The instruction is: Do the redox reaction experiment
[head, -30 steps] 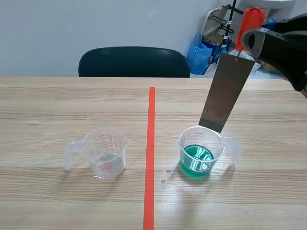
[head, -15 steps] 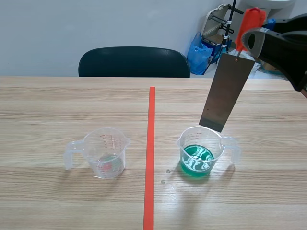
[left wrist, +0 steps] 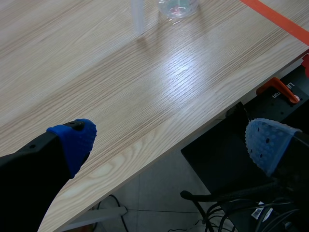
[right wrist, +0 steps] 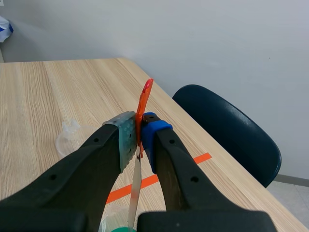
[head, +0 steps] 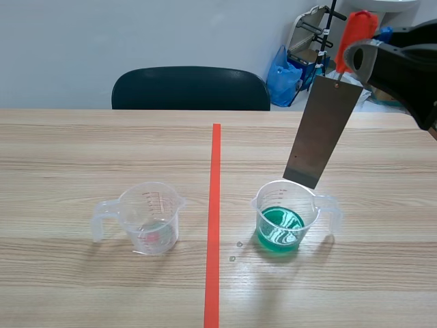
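Above table (head: 102,287), right pincer (right wrist: 139,138) apparently clamps metal plate (head: 321,130).

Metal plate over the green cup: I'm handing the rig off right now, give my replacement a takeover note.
Right gripper: fingers shut on the orange handle of the metal plate, which hangs tilted over the cup of green liquid.
Left gripper: open, empty, near the table edge.
Clear cup stands left of the tape line.
Done: plate held over the cup.
To do: lower it into the liquid; it looks not yet dipped.
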`<state>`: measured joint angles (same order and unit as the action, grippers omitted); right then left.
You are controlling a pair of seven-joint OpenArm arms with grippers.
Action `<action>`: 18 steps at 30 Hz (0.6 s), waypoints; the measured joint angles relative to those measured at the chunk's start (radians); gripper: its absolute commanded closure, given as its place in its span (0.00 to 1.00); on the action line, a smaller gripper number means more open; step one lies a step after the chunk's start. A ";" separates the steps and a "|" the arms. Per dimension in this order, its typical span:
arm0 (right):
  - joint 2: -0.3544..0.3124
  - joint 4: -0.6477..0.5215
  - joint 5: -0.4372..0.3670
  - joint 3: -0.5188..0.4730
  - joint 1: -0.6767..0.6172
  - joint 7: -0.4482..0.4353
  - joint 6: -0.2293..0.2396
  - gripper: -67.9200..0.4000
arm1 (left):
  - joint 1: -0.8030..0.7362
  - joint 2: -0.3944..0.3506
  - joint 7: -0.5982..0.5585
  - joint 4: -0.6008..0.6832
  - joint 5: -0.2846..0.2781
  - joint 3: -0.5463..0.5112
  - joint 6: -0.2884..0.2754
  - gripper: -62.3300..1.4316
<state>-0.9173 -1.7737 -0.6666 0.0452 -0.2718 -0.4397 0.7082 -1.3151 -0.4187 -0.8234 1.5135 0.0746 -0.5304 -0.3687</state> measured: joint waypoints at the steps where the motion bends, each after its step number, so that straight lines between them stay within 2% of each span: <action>1: 0.000 0.000 0.000 0.000 0.000 0.000 0.000 0.97 | 0.000 0.000 0.000 0.000 0.000 0.000 0.000 0.00; 18: 0.000 0.000 0.000 0.000 0.000 0.019 0.000 0.97 | 0.000 0.000 0.000 0.000 0.000 0.000 0.000 0.00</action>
<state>-0.9173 -1.7737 -0.6666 0.0452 -0.2718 -0.4206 0.7082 -1.3151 -0.4187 -0.8234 1.5135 0.0746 -0.5304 -0.3687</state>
